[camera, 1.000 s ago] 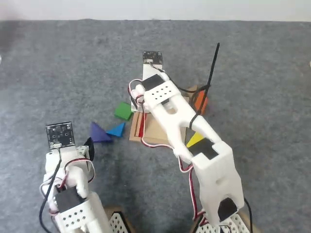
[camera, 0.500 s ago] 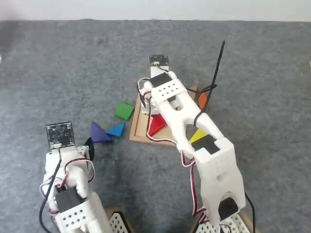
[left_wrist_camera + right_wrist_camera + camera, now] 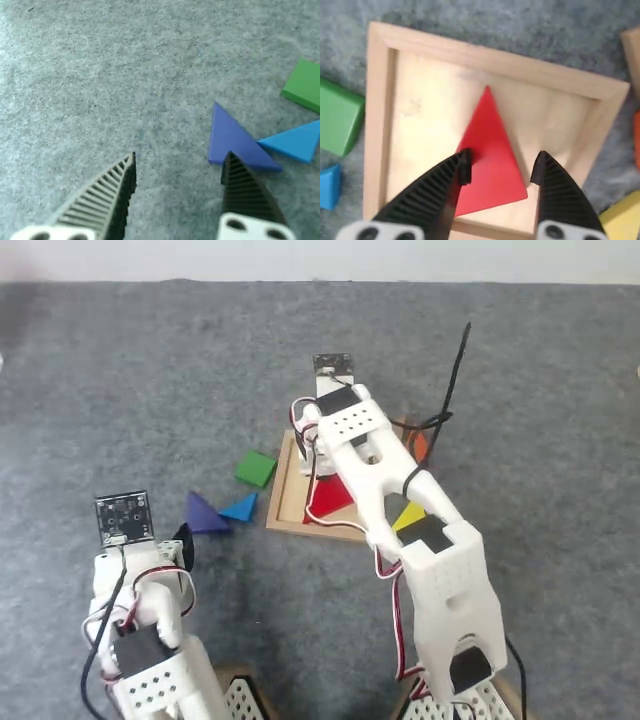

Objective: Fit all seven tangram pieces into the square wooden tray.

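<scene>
Right wrist view has the right gripper [image 3: 502, 165] spread open over the red triangle [image 3: 492, 145], which lies flat inside the tray [image 3: 377, 100]. The left gripper [image 3: 177, 170] is open too, low over the carpet [image 3: 100, 75], one fingertip by the purple triangle [image 3: 227, 137]; the blue triangle [image 3: 295, 142] sits right against it, with the green square [image 3: 305, 85] near, all outside the tray

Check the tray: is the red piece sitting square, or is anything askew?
The red triangle lies mid-floor in the wooden tray, its edges skewed to the tray walls and tucked into no corner. The right gripper hangs open over it. Nothing else looks odd.
</scene>
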You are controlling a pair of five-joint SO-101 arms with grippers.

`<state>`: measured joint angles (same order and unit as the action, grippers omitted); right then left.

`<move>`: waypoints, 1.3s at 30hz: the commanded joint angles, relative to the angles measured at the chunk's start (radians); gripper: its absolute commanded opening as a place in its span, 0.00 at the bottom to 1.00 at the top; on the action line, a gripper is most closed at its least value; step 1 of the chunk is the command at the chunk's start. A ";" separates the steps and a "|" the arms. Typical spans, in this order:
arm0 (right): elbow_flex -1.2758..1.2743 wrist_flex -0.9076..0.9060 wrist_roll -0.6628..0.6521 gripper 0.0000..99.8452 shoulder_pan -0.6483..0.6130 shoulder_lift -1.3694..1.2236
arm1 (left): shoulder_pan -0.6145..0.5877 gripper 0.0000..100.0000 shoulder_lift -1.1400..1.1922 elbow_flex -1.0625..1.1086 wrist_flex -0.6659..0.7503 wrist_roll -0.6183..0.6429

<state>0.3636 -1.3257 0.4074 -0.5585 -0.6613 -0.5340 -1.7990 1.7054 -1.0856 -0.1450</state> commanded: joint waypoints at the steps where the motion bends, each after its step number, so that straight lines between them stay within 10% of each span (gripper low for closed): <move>1: 0.026 0.031 -0.012 0.22 -0.038 -0.012 | 0.005 0.27 -0.017 -0.022 -0.008 0.009; 25: 0.120 0.051 -0.130 0.22 -0.170 0.156 | 0.006 0.27 -0.017 -0.022 -0.008 0.009; 39: 0.037 -0.467 -0.519 0.22 0.097 0.578 | 0.037 0.27 -0.017 -0.022 -0.028 0.008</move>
<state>0.4342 -1.7016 0.0238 -0.5355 -0.1749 -0.5002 -1.7990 1.7054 -1.1086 -0.1450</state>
